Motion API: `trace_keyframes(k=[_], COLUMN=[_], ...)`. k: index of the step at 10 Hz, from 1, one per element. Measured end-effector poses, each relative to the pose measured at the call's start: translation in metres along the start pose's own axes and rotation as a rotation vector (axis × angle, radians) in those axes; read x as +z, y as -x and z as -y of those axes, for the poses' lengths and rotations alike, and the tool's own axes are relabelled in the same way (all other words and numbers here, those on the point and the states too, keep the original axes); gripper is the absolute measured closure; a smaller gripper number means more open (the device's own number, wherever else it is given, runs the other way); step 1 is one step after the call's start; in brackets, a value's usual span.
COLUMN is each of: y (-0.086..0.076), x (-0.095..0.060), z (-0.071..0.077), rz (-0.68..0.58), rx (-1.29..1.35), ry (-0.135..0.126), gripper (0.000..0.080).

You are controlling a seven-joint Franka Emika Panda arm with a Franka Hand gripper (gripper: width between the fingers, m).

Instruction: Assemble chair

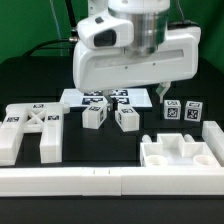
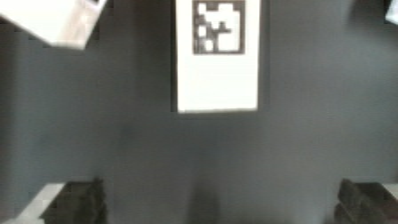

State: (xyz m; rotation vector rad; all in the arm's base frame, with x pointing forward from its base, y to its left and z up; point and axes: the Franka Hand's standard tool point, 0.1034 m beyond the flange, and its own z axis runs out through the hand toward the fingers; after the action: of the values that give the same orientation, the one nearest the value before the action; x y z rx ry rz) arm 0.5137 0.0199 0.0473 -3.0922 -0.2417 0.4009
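Chair in loose pieces, none joined yet, spread over the dark table point(image 1: 20, 90) behind the white border rail point(image 1: 100, 185).

Far on the exterior view's left: X-braced panel point(image 1: 30, 130), flat on the table, well apart from the rest. Looks matte, rigid and light. As an open lattice, best pinched across one straight outer bar, not at the crossing.

Near the middle: leg block point(image 1: 97, 117) just beside a second leg block point(image 1: 127, 117), both in front of the marker board point(image 1: 75, 97). Compact and stiff, probably easy to carry. Flat opposite faces offer the obvious hold, though smooth plastic may slip or twist under a shallow grip.

Toward the right: tagged block point(image 1: 171, 110) close against a twin block point(image 1: 192, 110). In front of those, seat slab point(image 1: 178, 158) with recesses in its upper face. Broader, likely the heaviest piece. Safer gripped across a raised wall than by a corner.

Hanging over the middle, filling the top of the exterior view: arm point(image 1: 130, 50), hiding part of the marker board. From the wrist view, gripper point(image 2: 217, 200) spread wide, with dark fingers point(image 2: 71, 200) blurred at the edges and nothing between them but bare table. Beyond, white tagged strip point(image 2: 217, 55), cut off by the frame. Cannot tell whether board or chair part. Tag patterns too small to read.
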Motion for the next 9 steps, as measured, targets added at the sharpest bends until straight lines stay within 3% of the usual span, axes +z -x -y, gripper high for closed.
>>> trace_keyframes(k=[5, 6, 9], y=[0.013, 0.017, 0.016], x=[0.008, 0.018, 0.031], z=[0.004, -0.001, -0.004], rz=[0.338, 0.416, 0.470], rx=[0.034, -0.020, -0.036], ry=[-0.037, -0.031, -0.029], gripper=[0.0150, 0.0150, 0.0150])
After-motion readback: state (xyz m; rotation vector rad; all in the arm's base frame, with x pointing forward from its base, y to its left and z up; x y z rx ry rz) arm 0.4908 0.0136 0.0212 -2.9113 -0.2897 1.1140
